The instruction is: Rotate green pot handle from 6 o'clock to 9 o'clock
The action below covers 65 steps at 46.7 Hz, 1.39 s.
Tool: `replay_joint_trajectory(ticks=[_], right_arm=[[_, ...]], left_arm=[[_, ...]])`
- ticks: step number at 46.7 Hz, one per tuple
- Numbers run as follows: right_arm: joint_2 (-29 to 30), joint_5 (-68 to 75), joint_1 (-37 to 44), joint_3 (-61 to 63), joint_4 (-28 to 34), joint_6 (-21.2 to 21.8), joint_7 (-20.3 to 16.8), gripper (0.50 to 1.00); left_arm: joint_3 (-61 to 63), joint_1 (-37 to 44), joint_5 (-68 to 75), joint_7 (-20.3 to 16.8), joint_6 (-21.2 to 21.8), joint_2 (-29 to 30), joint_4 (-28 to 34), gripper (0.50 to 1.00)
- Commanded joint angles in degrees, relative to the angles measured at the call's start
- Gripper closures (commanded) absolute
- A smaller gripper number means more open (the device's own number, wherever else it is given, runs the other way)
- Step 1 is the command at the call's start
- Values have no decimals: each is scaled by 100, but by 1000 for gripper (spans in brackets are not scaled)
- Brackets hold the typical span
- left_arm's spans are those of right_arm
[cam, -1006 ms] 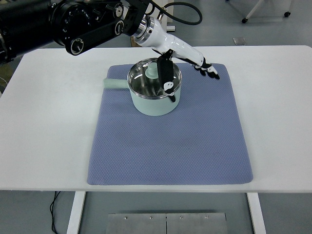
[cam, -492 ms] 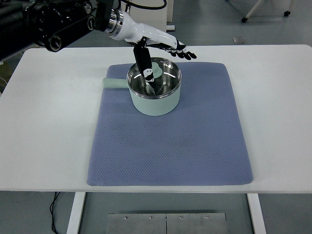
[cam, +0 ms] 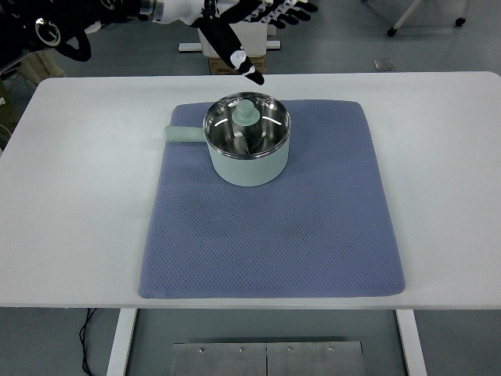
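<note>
A pale green pot (cam: 247, 159) with a shiny steel inside stands on the upper part of a blue-grey mat (cam: 270, 227). Its short green handle (cam: 182, 134) points left, at about 9 o'clock. A clear lid (cam: 246, 112) with a green knob lies on the pot. My left hand (cam: 254, 23) hovers above the table's far edge, up and behind the pot, apart from it. Its fingers are spread and hold nothing. The right arm does not show.
The mat lies on a white table (cam: 70, 196). A cardboard box (cam: 235, 53) stands on the floor beyond the far edge, under my hand. A chair's wheeled base (cam: 427, 16) is at the top right.
My left hand has lifted from over the pot and drawn back up and to the left, away from it. The pot and its handle have stayed put.
</note>
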Motion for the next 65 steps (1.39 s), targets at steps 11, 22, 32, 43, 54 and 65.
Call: replay_joint_trajectory(ticks=[11, 22, 32, 43, 54, 65], right_arm=[[0, 0, 1, 0, 0, 0, 0, 500], [0, 0, 1, 0, 0, 0, 0, 500], [0, 0, -8, 0, 0, 0, 0, 500], [0, 0, 1, 0, 0, 0, 0, 500], [0, 0, 1, 0, 0, 0, 0, 500], [0, 0, -8, 0, 0, 0, 0, 500]], left_arm=[[-392, 644, -1344, 1, 239, -26, 855, 500], [-454, 1066, -2443, 1, 660, 0, 1049, 500], [-498, 1664, -3216, 64, 1127, 0, 1075, 500], [-1323, 2218, -3876, 697, 1285, 9, 1181, 500], [-2202, 2701, -3876, 706, 1408, 71, 1225, 500], [-2818, 3176, -3876, 715, 1628, 44, 1216, 500]])
